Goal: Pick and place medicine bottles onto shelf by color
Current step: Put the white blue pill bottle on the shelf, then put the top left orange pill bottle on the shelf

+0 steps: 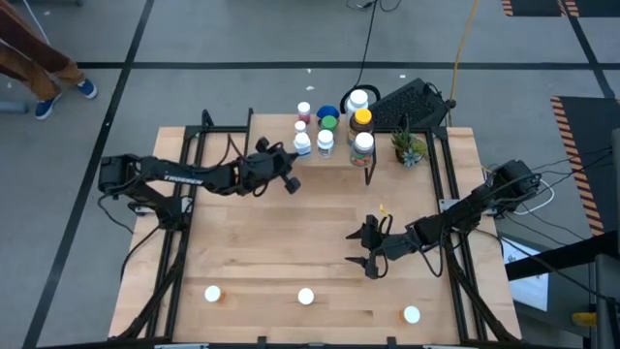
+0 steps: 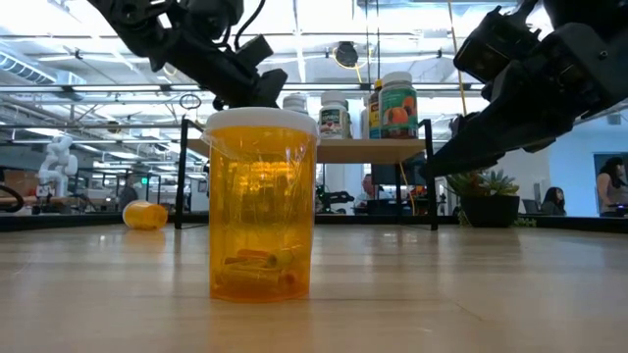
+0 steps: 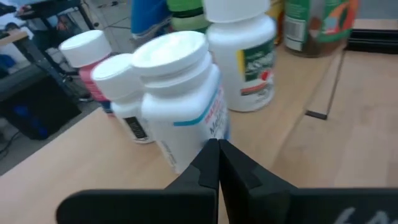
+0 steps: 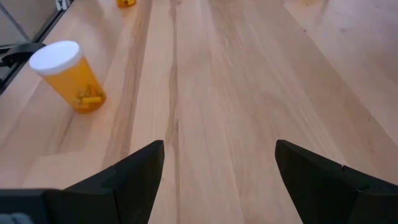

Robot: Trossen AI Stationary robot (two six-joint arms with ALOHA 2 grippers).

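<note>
Several medicine bottles stand grouped on the shelf [image 2: 343,150] at the table's far side: white ones [image 1: 302,143], a pink one [image 3: 93,81], green and blue ones [image 1: 327,120], and tall ones [image 1: 362,145]. My left gripper [image 3: 217,152] is shut, its tips just before a white-capped white bottle [image 3: 183,93]. Orange bottles stand near the table's front edge [image 1: 212,294] [image 1: 306,297] [image 1: 412,314]. My right gripper [image 4: 217,168] hangs open over bare table right of centre [image 1: 370,254], with an orange bottle [image 4: 68,78] ahead of it. My left gripper's shut fingertips [image 3: 211,155] stand right at the lower wall [image 3: 186,155] of the white bottle, coming level from the table's left. Whether they touch it cannot be told.
A small potted plant [image 1: 407,147] stands right of the shelf. A black object [image 1: 412,102] lies beyond the table's far edge. One orange bottle [image 2: 145,216] shows lying on its side in the low view. Bare wood spreads across the table's middle.
</note>
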